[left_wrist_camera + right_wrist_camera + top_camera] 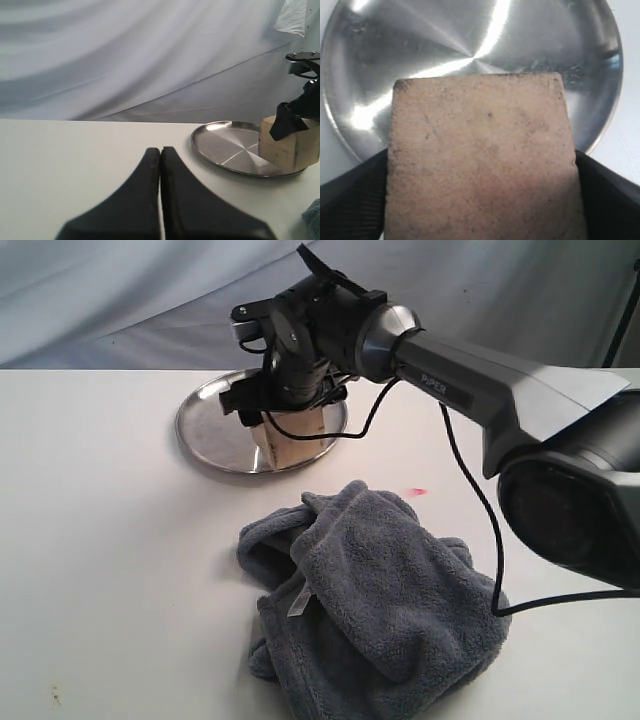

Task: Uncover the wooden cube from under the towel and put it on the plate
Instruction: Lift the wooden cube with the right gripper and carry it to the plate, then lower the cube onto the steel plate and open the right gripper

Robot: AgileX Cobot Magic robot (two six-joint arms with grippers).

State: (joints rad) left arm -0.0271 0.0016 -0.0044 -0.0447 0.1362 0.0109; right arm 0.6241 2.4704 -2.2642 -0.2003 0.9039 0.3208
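Observation:
The tan wooden cube is over the near part of the silver plate, held between the fingers of my right gripper, which is shut on it. From the right wrist, the wooden cube fills most of the picture, with the plate behind it and black fingers on both sides. The left wrist view shows the cube at the plate's right edge. My left gripper is shut with nothing in it, above bare table. The crumpled dark grey towel lies in front of the plate.
The white table stretches left of the towel. A grey cloth backdrop hangs behind. The right arm's black cable loops over the towel's right side. A small red mark lies on the table.

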